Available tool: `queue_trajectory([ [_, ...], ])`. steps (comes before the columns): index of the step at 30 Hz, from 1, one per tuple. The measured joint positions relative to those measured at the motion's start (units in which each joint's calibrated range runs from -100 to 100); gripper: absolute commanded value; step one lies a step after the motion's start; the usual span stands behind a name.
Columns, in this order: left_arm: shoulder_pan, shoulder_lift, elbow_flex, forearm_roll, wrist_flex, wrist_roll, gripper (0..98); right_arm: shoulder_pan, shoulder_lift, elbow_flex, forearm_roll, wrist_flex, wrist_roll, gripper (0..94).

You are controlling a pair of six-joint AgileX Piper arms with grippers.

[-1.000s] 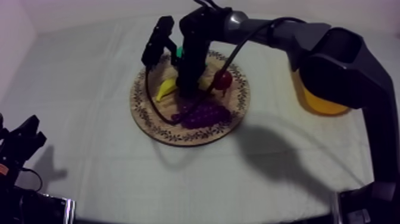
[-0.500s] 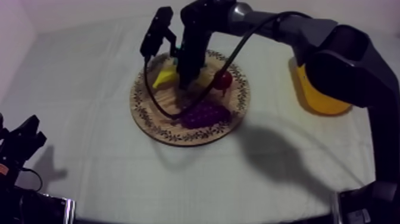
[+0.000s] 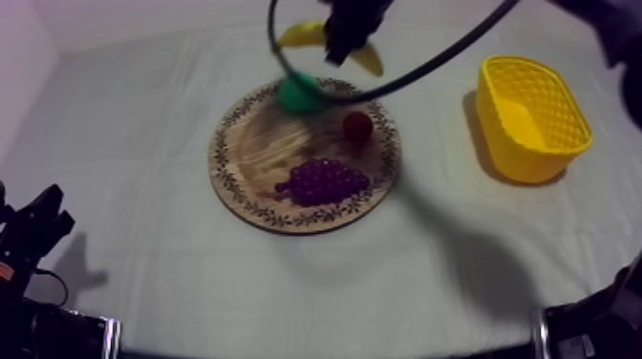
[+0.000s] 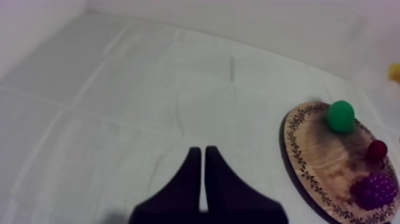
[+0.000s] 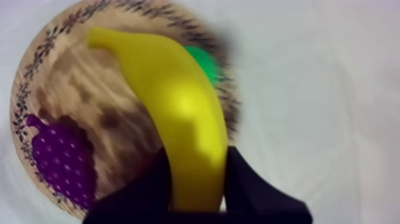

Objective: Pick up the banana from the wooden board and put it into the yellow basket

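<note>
Right gripper (image 5: 196, 179): two black fingers pinching the banana (image 5: 178, 113) across its width near its middle, the fruit sticking out on both sides of the pads. Location of item: in the air, clear of the wooden board (image 3: 244, 143), but still above it and near the green fruit (image 3: 301, 93). Reason for height, as I judge it: to carry the banana sideways without brushing the small red fruit (image 3: 357, 125) or the grapes (image 3: 325, 181), both lying on the board. Destination: yellow basket (image 3: 564, 143), well apart from the board on my right side, open side up (nothing in it that I can make out). Left gripper (image 4: 202, 173): fingers pressed together as a narrow wedge on nothing, parked low over bare cloth, presumably to keep out of the way. Notes on views: the top view supplies the basket's position and the gap to be crossed; the right wrist view supplies the grip itself, a finger on each side of the banana with the board beneath; the left wrist view confirms the three remaining fruits on the board.
</note>
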State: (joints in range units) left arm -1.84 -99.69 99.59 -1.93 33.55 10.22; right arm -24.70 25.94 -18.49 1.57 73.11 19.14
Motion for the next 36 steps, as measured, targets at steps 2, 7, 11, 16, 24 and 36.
queue_trajectory([
  [2, 0.0, 0.0, 0.0, 0.0, 0.0, 0.0, 0.0, 1.78, -4.62, 2.51, 0.15, -0.96, -0.63, 9.8],
  [7, 0.0, 0.0, 0.0, 0.0, 0.04, 0.0, 0.0, 6.64, -15.51, 10.08, 0.83, -3.58, -1.98, 9.5],
  [11, 0.0, 0.0, 0.0, 0.0, 0.04, 0.0, 0.0, 10.26, -23.18, 16.58, 1.28, -5.42, -3.31, 9.6],
  [16, 0.0, 0.0, 0.0, 0.0, 0.04, 0.0, 0.0, 14.53, -31.72, 24.72, 2.28, -6.87, -5.07, 9.8],
  [24, 0.0, 0.0, 0.0, 0.0, 0.04, 0.0, 0.0, 18.33, -42.07, 35.31, 5.14, -9.4, -8.81, 10.0],
  [36, 0.0, 0.0, 0.0, 0.0, 0.04, 0.0, 0.0, 21.69, -46.07, 48.61, 11.44, -15.79, -17.55, 10.4],
])
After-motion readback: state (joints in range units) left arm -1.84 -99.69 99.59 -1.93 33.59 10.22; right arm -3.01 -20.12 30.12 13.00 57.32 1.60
